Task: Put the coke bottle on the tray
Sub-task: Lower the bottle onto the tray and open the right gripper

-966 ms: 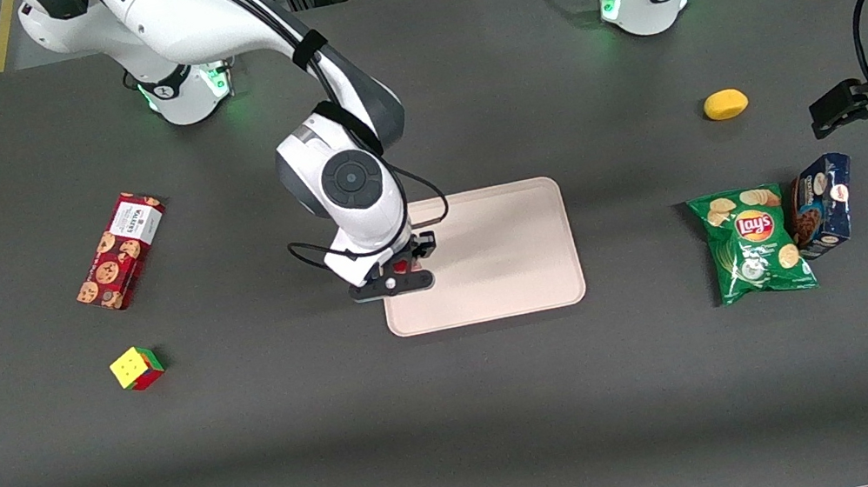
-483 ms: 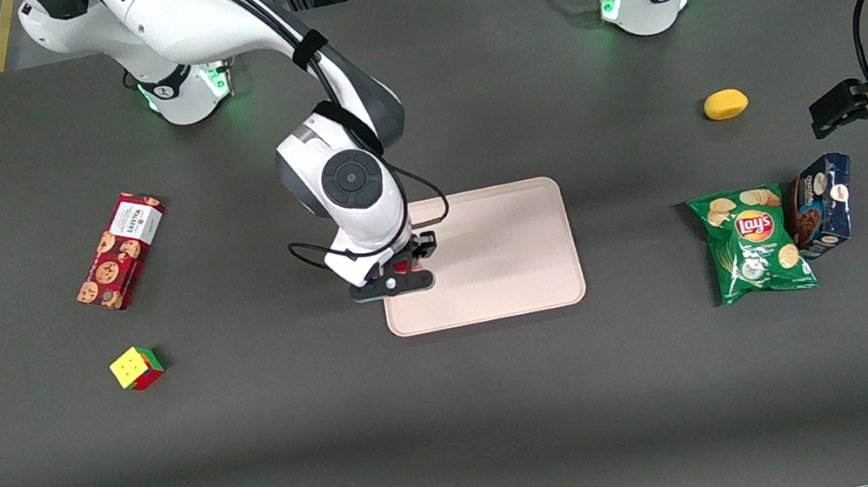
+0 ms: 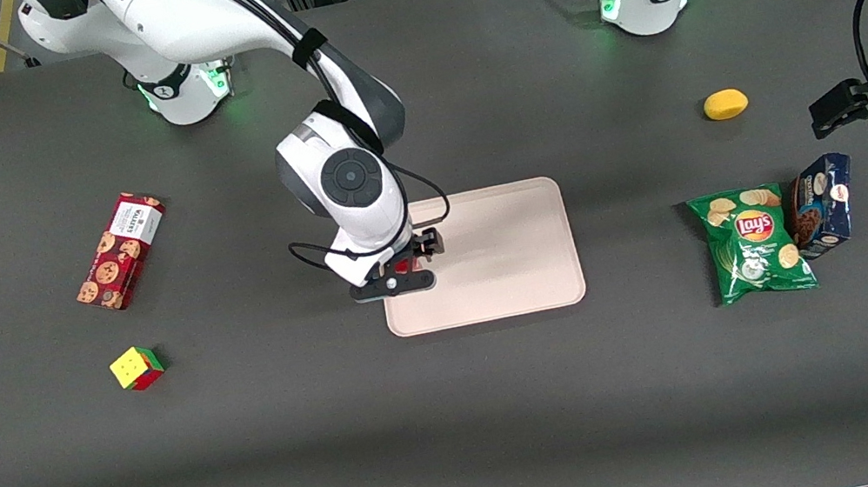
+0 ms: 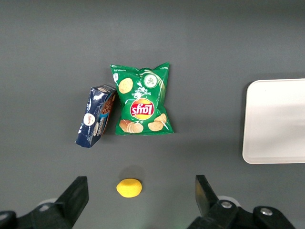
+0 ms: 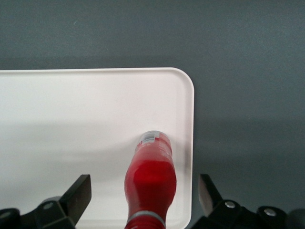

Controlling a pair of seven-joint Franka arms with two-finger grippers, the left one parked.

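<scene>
The coke bottle [image 5: 151,171] is red and stands upright on the pale tray [image 5: 71,109], close to the rim at the working arm's end. My right gripper [image 5: 144,193] hangs directly over it and is open. Its dark fingers [image 5: 80,191] are spread wide on either side of the bottle with a gap to each. In the front view the gripper [image 3: 402,271] is over the tray [image 3: 505,249] edge nearest the working arm. Only a sliver of the red bottle [image 3: 403,267] shows under the hand.
A red cookie box [image 3: 120,251] and a coloured cube [image 3: 137,368] lie toward the working arm's end. Toward the parked arm's end are a green chips bag [image 3: 754,243], a blue box [image 3: 823,205] and a yellow lemon [image 3: 725,104].
The gripper's fingers have spread apart, letting go of the bottle. The arm itself has barely moved.
</scene>
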